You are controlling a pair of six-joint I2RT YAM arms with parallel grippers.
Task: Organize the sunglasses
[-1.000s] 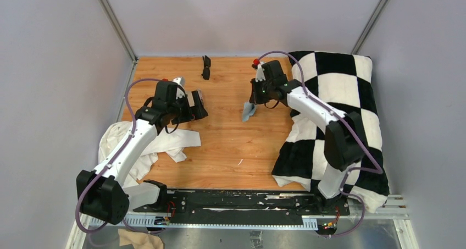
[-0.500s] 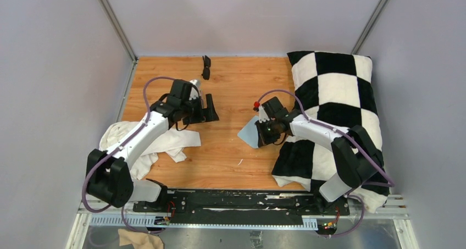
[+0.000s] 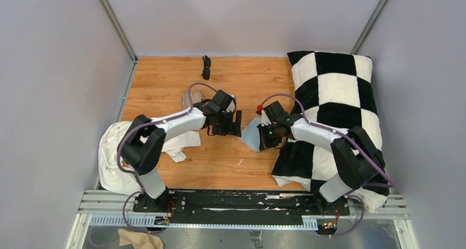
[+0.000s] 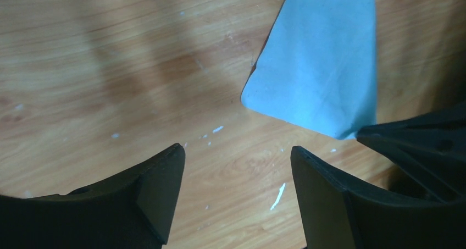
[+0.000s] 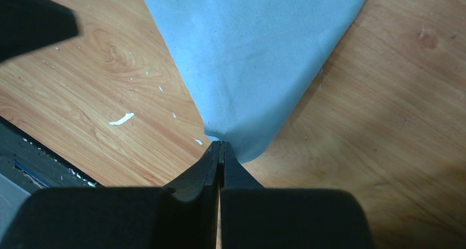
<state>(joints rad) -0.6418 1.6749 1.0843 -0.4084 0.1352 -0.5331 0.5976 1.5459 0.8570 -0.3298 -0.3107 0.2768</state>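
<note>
Two claws nearly nose to nose, low over the wooden table (image 3: 165, 78). Left arm: stretched far to its right, forearm almost level, left claw (image 3: 233, 129) tipped downward, jaws spread wide over bare wood, holding nothing. Just ahead of its fingertips, a corner of the light-blue cloth (image 4: 324, 67). Right arm: elbow folded back over the checkered blanket (image 3: 335, 89), right claw (image 5: 220, 144) angled down toward the left claw, pinched tight on one corner of that cloth, with the rest fanned out in front onto the wood. Well behind the left claw, near the far edge, the sunglasses (image 3: 206, 67), folded and untouched; closer behind it, a tan case (image 3: 188, 98). Since a second ago: left claw swung from the case over to the cloth; right claw brought down from farther back toward the near middle, cloth carried along and now spread wider. Sunglasses in the same spot.
</note>
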